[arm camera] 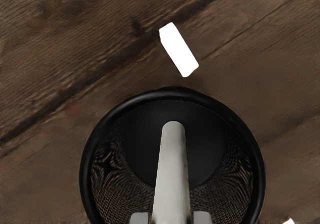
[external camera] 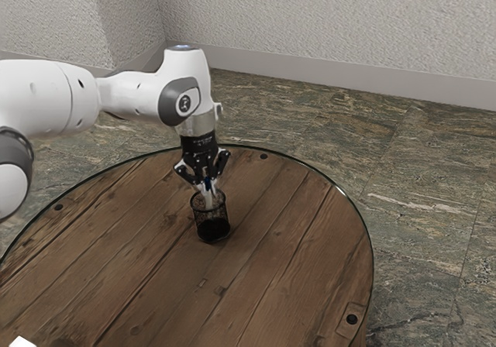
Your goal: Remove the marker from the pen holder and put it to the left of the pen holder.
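Marker (external camera: 208, 200): white, near upright, lower end inside the pen holder's rim, upper part between your gripper's fingertips.
Gripper (external camera: 208, 186): you have it closed on the marker, a fingertip touching each side in the wrist view; pointing down, above the holder.
Pen holder (external camera: 199, 221): black mesh, round, standing upright on your table; you see its dark floor past the marker.
Table (external camera: 139, 269): round, brown wood planks, dark rim.
White patch (arm camera: 178, 49): oblong, just beside the holder in your wrist view, perhaps a small block or just glare.
Arm (external camera: 136, 91): white, reaching in from the exterior view's left over your table.
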Available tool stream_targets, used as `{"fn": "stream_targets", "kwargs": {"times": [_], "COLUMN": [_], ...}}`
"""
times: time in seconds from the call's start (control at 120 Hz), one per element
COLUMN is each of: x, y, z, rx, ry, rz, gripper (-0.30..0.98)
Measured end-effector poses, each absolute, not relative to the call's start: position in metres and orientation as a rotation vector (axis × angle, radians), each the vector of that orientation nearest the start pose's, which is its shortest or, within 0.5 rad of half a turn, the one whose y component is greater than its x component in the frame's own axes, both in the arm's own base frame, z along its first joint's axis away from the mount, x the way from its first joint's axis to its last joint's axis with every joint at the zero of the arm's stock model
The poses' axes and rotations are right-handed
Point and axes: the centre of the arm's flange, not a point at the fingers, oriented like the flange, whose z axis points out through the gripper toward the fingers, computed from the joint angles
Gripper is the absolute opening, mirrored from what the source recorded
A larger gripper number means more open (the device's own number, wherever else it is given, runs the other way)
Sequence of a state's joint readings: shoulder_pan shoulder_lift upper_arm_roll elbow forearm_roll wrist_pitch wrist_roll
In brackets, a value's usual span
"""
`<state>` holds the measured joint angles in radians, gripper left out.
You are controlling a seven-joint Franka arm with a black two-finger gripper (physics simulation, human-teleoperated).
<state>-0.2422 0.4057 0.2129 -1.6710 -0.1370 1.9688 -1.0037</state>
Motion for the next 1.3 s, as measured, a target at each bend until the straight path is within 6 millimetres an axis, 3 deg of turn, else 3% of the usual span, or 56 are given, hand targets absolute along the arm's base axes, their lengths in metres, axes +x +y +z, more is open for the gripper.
{"fn": "stream_targets", "kwargs": {"times": [0.333, 0.467, 0.567, 0.825, 1.092, 1.3], "x": [0.646, 0.637, 0.63, 0.596, 0.561, 0.546], "y": [-0.04, -0.001, 0.029, 0.086, 0.121, 0.127], "z": [0.458, 0.471, 0.457, 0.384, 0.323, 0.302], "rx": [-2.778, -2.695, -2.6, -2.257, -1.917, -1.792], "ry": [-1.548, -1.624, -1.681, -1.765, -1.782, -1.775], "rz": [0.014, 0.037, 0.12, 0.523, 0.837, 0.937], "gripper": [-0.08, -0.08, -0.08, -0.08, -0.08, -0.08]}}
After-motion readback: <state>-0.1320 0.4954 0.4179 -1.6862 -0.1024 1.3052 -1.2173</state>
